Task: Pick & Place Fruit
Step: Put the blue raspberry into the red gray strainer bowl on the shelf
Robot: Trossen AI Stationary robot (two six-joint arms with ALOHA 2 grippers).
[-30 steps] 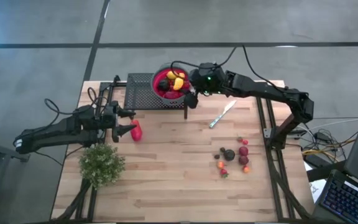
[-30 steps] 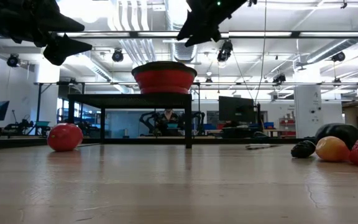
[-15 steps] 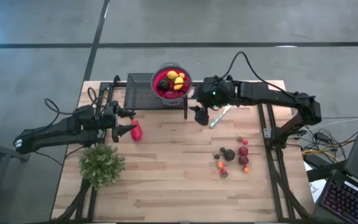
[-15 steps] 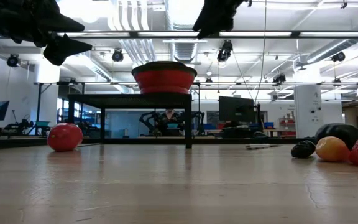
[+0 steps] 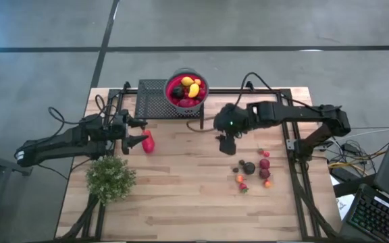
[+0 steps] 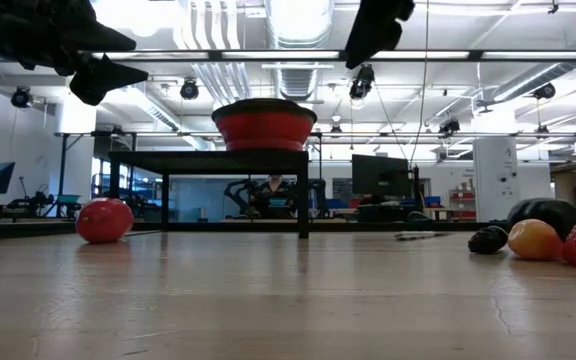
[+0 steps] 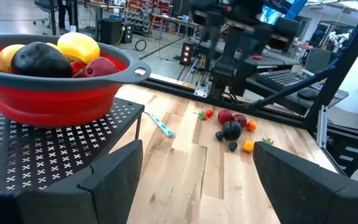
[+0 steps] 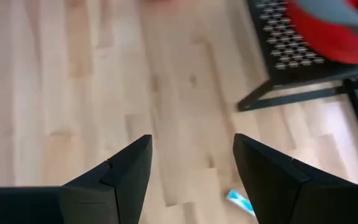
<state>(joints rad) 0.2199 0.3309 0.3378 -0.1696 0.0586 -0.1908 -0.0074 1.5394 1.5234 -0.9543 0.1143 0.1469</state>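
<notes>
A red bowl [image 5: 186, 90] holding yellow, red and dark fruit stands on a black mesh stand [image 5: 155, 98] at the table's far side. Several small loose fruits [image 5: 252, 169] lie on the wood at the right. A larger red fruit [image 5: 148, 142] lies near the left. My right gripper [image 5: 225, 143] hangs open above bare wood [image 8: 191, 124], between the stand and the loose fruits, with nothing between its fingers. My left gripper [image 5: 138, 132] waits open at the left, just beside the red fruit and above the table [image 6: 98, 75].
A bushy green plant [image 5: 111, 178] stands at the near left. A silver knife [image 7: 159, 124] lies right of the stand, mostly under my right arm in the high view. The wood at the table's near side is bare.
My right gripper has swung away from over the red bowl, toward the table's near edge and slightly right, nearer the loose fruits, and has tipped further down. The bowl now shows whole from above. The fruits have kept their places.
</notes>
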